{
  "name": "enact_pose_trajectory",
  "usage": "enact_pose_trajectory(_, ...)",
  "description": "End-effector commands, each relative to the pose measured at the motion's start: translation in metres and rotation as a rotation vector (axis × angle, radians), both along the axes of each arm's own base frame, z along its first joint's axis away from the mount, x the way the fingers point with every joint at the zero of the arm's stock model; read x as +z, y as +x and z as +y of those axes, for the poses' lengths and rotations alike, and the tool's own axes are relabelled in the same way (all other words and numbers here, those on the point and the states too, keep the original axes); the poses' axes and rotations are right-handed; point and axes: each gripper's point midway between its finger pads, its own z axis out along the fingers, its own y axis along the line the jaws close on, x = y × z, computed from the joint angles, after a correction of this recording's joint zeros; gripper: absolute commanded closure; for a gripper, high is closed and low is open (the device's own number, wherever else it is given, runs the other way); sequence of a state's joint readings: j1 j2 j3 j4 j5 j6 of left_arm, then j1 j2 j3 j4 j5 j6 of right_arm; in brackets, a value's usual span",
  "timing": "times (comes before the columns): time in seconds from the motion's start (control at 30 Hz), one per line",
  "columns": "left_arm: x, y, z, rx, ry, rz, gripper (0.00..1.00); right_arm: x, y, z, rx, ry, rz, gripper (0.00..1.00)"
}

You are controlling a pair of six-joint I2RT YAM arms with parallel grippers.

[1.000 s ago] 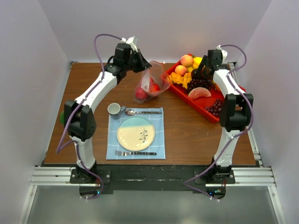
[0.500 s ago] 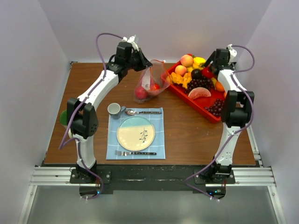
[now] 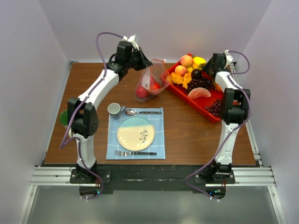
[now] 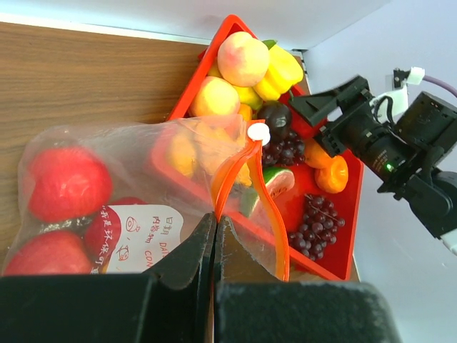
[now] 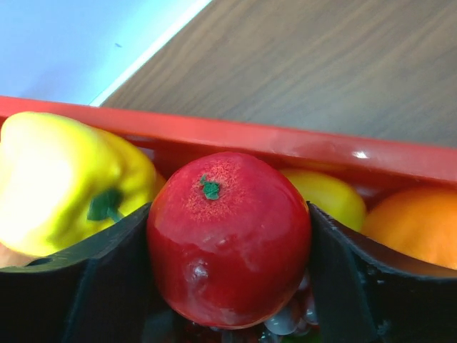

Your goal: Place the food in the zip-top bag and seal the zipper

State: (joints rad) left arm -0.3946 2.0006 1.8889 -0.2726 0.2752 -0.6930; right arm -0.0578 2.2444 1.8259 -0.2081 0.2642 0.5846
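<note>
The right gripper (image 5: 232,277) is shown closing on a glossy red toy apple (image 5: 227,229), which fills the gap between its dark fingers just inside the far rim of the red rectangular tray (image 5: 285,139). A second earlier this arm was higher; it has since been lowered to the apple, so the pick is judged still under way and the carry to the bag is judged next. The left gripper (image 4: 214,236) remains pinched shut on the mouth edge of the clear crinkly zip-top bag (image 4: 107,186), which is held raised over the wooden table (image 3: 187,135) beside the tray, with red fruits (image 4: 68,182) already inside. The orange-red zipper strip (image 4: 275,229) loops open, unsealed.
</note>
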Motion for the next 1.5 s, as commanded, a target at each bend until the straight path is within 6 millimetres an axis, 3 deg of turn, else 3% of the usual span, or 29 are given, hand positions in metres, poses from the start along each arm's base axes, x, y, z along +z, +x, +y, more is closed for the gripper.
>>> enact_pose_trajectory(0.0, 0.025, 0.006, 0.007, 0.016, -0.007, -0.071, 1.00, 0.051, -0.014, -0.007, -0.043, -0.025, -0.075, 0.50)
enact_pose_trajectory(0.03, 0.025, 0.006, 0.007, 0.020, -0.004, -0.073, 1.00, 0.067, -0.020, -0.008, -0.042, -0.034, -0.094, 0.54)
enact_pose_trajectory(0.1, 0.023, 0.006, 0.009, 0.024, -0.001, -0.069, 1.00, 0.070, -0.032, -0.011, -0.056, -0.050, -0.077, 0.65)
enact_pose_trajectory(0.17, 0.022, 0.006, 0.009, 0.025, 0.000, -0.068, 1.00, 0.090, -0.040, -0.013, -0.061, -0.064, -0.103, 0.69)
enact_pose_trajectory(0.37, 0.015, 0.006, 0.013, 0.030, 0.005, -0.053, 1.00, 0.115, -0.069, -0.003, -0.028, -0.042, -0.097, 0.76)
enact_pose_trajectory(0.43, 0.017, 0.004, 0.013, 0.029, -0.002, -0.057, 1.00, 0.119, -0.079, 0.013, 0.022, -0.019, -0.094, 0.77)
enact_pose_trajectory(0.5, 0.016, 0.002, 0.012, 0.020, -0.008, -0.052, 1.00, 0.137, -0.091, 0.039, 0.092, -0.006, -0.129, 0.77)
enact_pose_trajectory(0.57, 0.015, 0.001, 0.012, 0.021, -0.008, -0.048, 1.00, 0.150, -0.103, 0.091, 0.204, 0.004, -0.140, 0.77)
enact_pose_trajectory(0.63, 0.016, -0.001, 0.013, 0.020, -0.007, -0.051, 1.00, 0.175, -0.115, 0.126, 0.288, 0.023, -0.191, 0.76)
enact_pose_trajectory(0.67, 0.015, -0.002, 0.013, 0.020, -0.006, -0.048, 1.00, 0.181, -0.123, 0.160, 0.355, 0.036, -0.200, 0.76)
enact_pose_trajectory(0.87, 0.017, -0.004, 0.013, 0.014, -0.009, -0.048, 1.00, 0.217, -0.160, 0.270, 0.548, 0.085, -0.272, 0.74)
enact_pose_trajectory(0.93, 0.018, -0.005, 0.013, 0.012, -0.010, -0.048, 1.00, 0.217, -0.161, 0.300, 0.591, 0.087, -0.274, 0.73)
enact_pose_trajectory(1.0, 0.020, -0.006, 0.012, 0.008, -0.016, -0.050, 1.00, 0.196, -0.155, 0.313, 0.600, 0.069, -0.213, 0.73)
enact_pose_trajectory(1.07, 0.023, -0.008, 0.013, 0.009, -0.015, -0.056, 1.00, 0.199, -0.148, 0.323, 0.603, 0.081, -0.225, 0.73)
enact_pose_trajectory(1.2, 0.031, -0.012, 0.015, 0.008, -0.016, -0.066, 1.00, 0.177, -0.128, 0.333, 0.596, 0.058, -0.164, 0.62)
enact_pose_trajectory(1.23, 0.032, -0.012, 0.015, 0.006, -0.018, -0.069, 1.00, 0.168, -0.123, 0.336, 0.600, 0.048, -0.138, 0.56)
enact_pose_trajectory(1.37, 0.035, -0.015, 0.016, 0.001, -0.018, -0.073, 1.00, 0.171, -0.117, 0.330, 0.574, 0.020, -0.142, 0.22)
enact_pose_trajectory(1.47, 0.035, -0.015, 0.016, -0.005, -0.029, -0.073, 1.00, 0.177, -0.116, 0.331, 0.580, 0.019, -0.147, 0.08)
